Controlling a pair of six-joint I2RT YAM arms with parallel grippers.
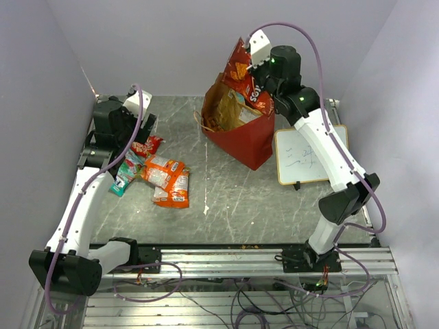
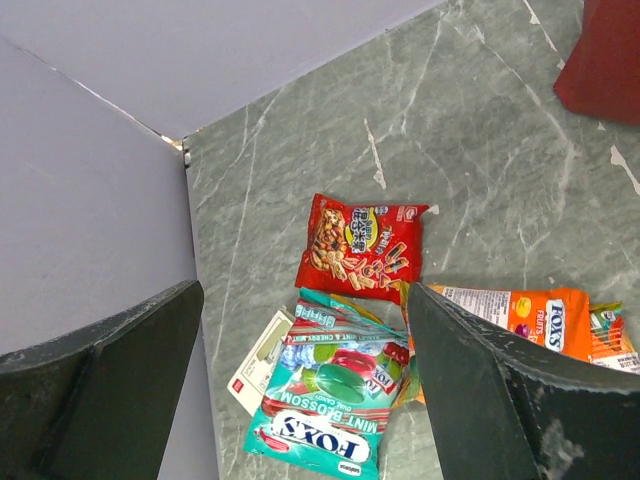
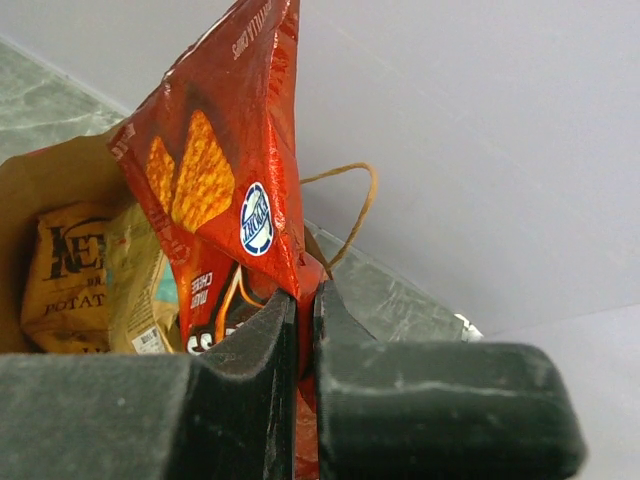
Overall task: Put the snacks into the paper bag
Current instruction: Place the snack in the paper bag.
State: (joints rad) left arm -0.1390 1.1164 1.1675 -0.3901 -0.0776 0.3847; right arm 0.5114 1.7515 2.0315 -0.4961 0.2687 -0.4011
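The orange-red chip bag (image 1: pixel 245 79) hangs over the mouth of the paper bag (image 1: pixel 241 144), pinched in the right end effector (image 3: pixel 305 300) at the far side of the counter (image 1: pixel 233 205). In the right wrist view the two fingers are drawn together almost flush, with only the bag's crinkled foil between them. The packet rises straight away from the fingertips. Its long axis is close to upright and its narrow top corner points up. Its lower end dips past the rim into the brown interior.

From the top view the same packet runs from the upper left down toward the right. Its bottom is beside a kraft-brown pouch (image 3: pixel 70 265) that already stands inside the paper bag. A thin twisted handle (image 3: pixel 362 200) loops up just behind the chip bag. The paper bag stands upright, and a whiteboard (image 1: pixel 309 154) lies on the counter just to its right.

Well apart, at the counter's left side, the left end effector (image 2: pixel 305 290) hovers with its fingers spread wide and nothing between them. Below it lie a red packet (image 2: pixel 360 245) and a teal-white mint pack (image 2: pixel 330 400), which overlaps the red packet's near edge. An orange pack (image 2: pixel 520 315) lies to their right, and a second orange packet (image 1: pixel 175 195) lies nearer the arm bases.
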